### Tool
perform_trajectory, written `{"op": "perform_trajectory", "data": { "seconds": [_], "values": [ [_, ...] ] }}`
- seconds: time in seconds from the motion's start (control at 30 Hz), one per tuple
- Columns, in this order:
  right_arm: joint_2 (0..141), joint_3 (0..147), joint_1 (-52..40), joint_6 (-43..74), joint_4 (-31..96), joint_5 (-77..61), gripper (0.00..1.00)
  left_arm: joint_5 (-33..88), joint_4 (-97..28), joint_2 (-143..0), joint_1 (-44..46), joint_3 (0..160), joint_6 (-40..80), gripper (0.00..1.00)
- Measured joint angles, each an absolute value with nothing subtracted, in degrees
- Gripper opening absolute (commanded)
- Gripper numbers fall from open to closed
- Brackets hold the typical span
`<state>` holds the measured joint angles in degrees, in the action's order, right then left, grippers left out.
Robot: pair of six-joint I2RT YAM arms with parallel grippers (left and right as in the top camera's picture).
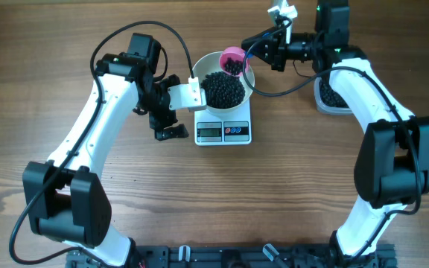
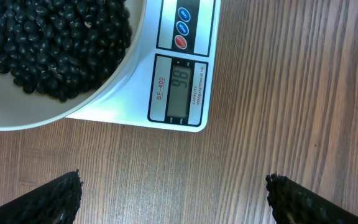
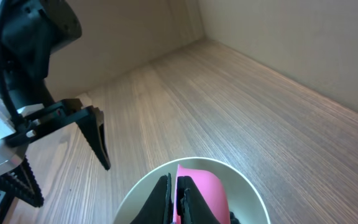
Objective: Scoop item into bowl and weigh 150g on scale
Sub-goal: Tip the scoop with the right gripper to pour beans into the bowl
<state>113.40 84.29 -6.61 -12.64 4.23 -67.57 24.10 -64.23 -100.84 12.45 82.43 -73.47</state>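
Note:
The white bowl (image 1: 207,63) stands on the scale (image 1: 224,132), with a heap of black beans (image 1: 223,88) in it. In the left wrist view the beans (image 2: 61,43) fill only part of the bowl (image 2: 42,112) and the scale (image 2: 207,37) display reads 98. My right gripper (image 1: 249,52) is shut on the handle of a pink scoop (image 1: 232,56), which holds a few beans over the bowl's far rim. The right wrist view shows its fingers (image 3: 163,199) pinching the scoop (image 3: 202,186) above the bowl (image 3: 244,183). Left of the scale my left gripper (image 1: 173,108) stands wide open and empty (image 2: 176,186).
A clear tub (image 1: 328,98) with more beans sits at the right, partly under the right arm. Bare wooden table (image 1: 274,201) lies in front of the scale.

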Motion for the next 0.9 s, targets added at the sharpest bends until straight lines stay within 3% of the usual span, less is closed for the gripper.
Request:
{"op": "perform_trajectory", "data": {
  "seconds": [0.37, 0.9],
  "values": [
    [113.4, 84.23, -6.61, -13.98, -2.92, -65.89, 0.04, 24.1, -64.2, -100.84, 12.45, 82.43, -73.47, 1.0],
    [108.01, 84.23, -6.83, -14.2, -3.07, -65.52, 0.04, 24.1, -64.23, -100.84, 12.45, 82.43, -73.47, 1.0]
  ]
}}
